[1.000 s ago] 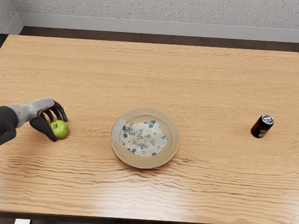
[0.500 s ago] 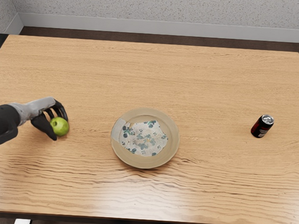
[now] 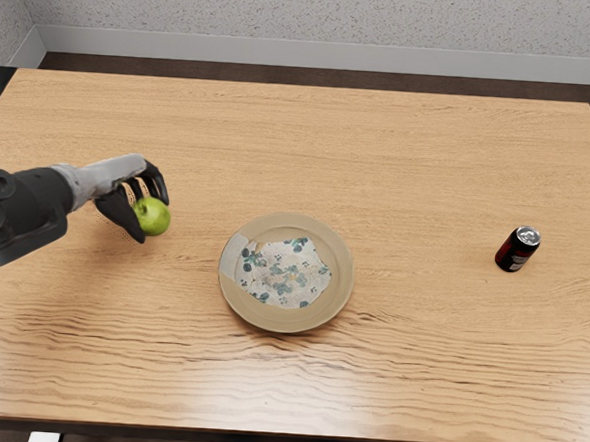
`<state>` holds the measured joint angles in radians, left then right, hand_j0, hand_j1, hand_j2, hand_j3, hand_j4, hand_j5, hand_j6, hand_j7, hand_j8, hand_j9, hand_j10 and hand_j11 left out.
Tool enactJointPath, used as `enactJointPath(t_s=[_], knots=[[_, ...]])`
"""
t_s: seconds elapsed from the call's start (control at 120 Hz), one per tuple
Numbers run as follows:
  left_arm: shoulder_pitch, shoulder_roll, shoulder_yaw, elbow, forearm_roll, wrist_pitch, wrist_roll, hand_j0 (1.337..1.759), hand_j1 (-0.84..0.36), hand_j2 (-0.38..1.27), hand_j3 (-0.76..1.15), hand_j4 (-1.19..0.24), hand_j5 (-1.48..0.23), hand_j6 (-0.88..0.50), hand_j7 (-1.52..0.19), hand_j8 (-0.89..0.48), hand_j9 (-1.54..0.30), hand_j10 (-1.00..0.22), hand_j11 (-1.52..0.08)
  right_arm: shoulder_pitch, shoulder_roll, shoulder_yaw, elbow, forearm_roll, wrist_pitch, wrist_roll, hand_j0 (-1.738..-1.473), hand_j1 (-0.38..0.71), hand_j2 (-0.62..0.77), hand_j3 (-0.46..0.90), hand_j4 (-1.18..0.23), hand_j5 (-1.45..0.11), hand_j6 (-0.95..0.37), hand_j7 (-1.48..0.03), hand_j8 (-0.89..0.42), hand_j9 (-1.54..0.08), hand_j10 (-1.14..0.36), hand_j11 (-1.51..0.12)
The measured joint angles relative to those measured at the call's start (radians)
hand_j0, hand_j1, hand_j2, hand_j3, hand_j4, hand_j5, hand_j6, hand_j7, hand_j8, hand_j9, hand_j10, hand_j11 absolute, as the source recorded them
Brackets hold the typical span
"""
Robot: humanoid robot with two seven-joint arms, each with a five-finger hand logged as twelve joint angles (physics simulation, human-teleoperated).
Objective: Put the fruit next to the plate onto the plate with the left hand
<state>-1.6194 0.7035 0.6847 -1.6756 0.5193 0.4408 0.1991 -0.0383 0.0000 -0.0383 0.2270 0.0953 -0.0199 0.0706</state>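
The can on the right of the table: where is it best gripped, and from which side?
Probably grip the can around its middle, from its right side: it stands upright, a round wall with nothing standing close by. The left hand holds the apple.

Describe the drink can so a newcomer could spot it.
On the wooden table, look far right of the patterned plate. There a small dark can stands alone; the only other small item, a green apple, sits in the left hand.
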Motion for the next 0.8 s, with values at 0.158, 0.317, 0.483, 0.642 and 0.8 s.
enactJointPath(t_s=[0.158,0.317,0.483,0.642,0.8], knots=[[-0.038,-0.048,-0.001,0.000,-0.001,0.006,0.000,1.656,-0.28,0.34,0.00,-0.61,-0.92,-0.43,-0.91,-0.54,-0.91,-0.68,-0.91,0.000,0.000,0.000,0.000,0.000,0.000,0.000,-1.658,-0.31,-0.01,0.00,-0.03,-0.04,-0.03,-0.04,-0.03,-0.04,-0.03,-0.04],[-0.072,-0.116,-0.005,0.001,-0.003,0.012,-0.001,1.656,-0.30,0.41,0.00,-0.62,-0.93,-0.43,-0.92,-0.54,-0.90,-0.68,-0.91,0.000,0.000,0.000,0.000,0.000,0.000,0.000,-1.658,-0.31,-0.01,0.00,-0.03,-0.04,-0.03,-0.04,-0.03,-0.04,-0.03,-0.04],[-0.091,-0.173,-0.010,0.003,-0.003,0.026,-0.001,1.657,-0.33,0.46,0.00,-0.62,-0.93,-0.43,-0.91,-0.54,-0.90,-0.68,-0.90,0.000,0.000,0.000,0.000,0.000,0.000,0.000,-1.658,-0.31,-0.01,0.00,-0.03,-0.04,-0.03,-0.04,-0.03,-0.04,-0.03,-0.04],[-0.106,-0.232,-0.016,0.003,-0.012,0.039,-0.001,1.658,-0.35,0.49,0.00,-0.60,-0.93,-0.42,-0.90,-0.53,-0.90,-0.68,-0.90,0.000,0.000,0.000,0.000,0.000,0.000,0.000,-1.658,-0.31,-0.01,0.00,-0.03,-0.04,-0.03,-0.04,-0.03,-0.04,-0.03,-0.04],[-0.115,-0.287,-0.018,0.003,-0.024,0.063,-0.002,1.657,-0.34,0.48,0.00,-0.61,-0.93,-0.43,-0.91,-0.54,-0.90,-0.68,-0.90,0.000,0.000,0.000,0.000,0.000,0.000,0.000,-1.658,-0.31,-0.01,0.00,-0.03,-0.04,-0.03,-0.04,-0.03,-0.04,-0.03,-0.04]])
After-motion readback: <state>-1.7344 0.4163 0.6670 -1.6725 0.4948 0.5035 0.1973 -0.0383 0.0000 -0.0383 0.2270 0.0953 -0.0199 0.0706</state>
